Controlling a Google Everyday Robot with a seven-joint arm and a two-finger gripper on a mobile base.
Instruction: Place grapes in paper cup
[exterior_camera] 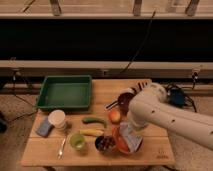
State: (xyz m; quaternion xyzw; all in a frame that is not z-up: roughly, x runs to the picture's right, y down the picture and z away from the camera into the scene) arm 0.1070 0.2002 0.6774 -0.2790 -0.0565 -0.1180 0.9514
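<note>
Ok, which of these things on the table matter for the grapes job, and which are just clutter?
Job: grapes; paper cup; tool, hidden behind the white arm at the right of the table.
Lying about: green tray, banana, green cup, maroon bowl, orange-red fruit, blue sponge.

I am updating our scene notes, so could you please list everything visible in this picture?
table: one, light wood, centre
tray: one, green, back left
paper cup: one, off-white, in front of tray
pad: one, blue-grey, left of paper cup
utensil: one, pale, front left
green cup: one, front, right of utensil
long vegetable: one, green, centre
banana: one, yellow, just in front of it
round fruit: one, orange-red, centre
grapes: one bunch, dark, front centre
plate: one, orange, front right
packet: one, grey-blue, on plate
maroon bowl: one, partly behind arm
arm: one, white, from right
gripper: one, hidden at arm's tip, by round fruit
</note>
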